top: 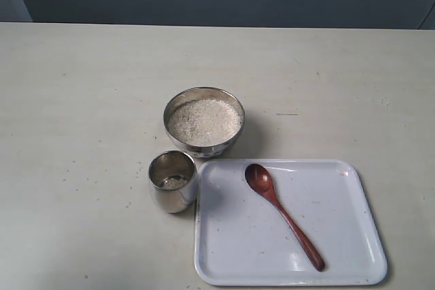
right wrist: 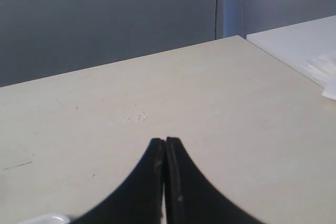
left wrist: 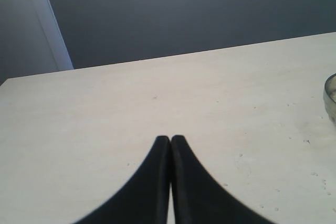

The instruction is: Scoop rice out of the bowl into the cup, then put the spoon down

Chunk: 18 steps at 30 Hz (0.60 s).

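Note:
The steel bowl sits mid-table, filled with a pale heap of rice. Just in front of it to the left stands the small steel cup, with a few grains at its bottom. The dark wooden spoon lies diagonally on the white tray, oval bowl toward the steel bowl. Neither arm shows in the exterior view. My left gripper is shut over bare table, with a steel rim at the frame edge. My right gripper is shut too, holding nothing.
The white tray occupies the front right of the table, and a corner of it shows in the right wrist view. A second white surface with papers adjoins the table. A dark wall runs behind the far edge.

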### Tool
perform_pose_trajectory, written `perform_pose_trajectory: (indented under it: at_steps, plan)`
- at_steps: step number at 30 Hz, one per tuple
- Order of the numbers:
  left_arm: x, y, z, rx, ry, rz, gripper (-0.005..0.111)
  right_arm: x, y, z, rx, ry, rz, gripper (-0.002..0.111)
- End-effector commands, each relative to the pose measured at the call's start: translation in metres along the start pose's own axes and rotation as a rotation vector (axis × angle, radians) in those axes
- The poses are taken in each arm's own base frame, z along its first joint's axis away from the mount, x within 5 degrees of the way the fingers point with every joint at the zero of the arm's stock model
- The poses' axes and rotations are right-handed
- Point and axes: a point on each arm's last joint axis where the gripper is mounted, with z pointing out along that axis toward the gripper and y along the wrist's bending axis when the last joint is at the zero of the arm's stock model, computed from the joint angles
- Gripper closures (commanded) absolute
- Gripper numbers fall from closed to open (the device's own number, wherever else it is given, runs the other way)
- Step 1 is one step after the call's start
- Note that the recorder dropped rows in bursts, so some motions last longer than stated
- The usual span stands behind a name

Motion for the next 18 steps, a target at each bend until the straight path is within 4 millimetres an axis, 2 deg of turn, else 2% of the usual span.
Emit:
perform_pose_trajectory:
  at_steps: [1, 18]
  plan:
    - [-0.0017, 0.0000, -0.0007, 0.002, -0.010, -0.005, 0.106, 0.0030, 0.0003, -0.0009, -0.005, 0.010, -0.048, 0.108]
    - [-0.0017, 0.0000, -0.0007, 0.002, -0.010, -0.005, 0.106, 0.0031, 0.0009, -0.0009, -0.012, 0.011, -0.072, 0.108]
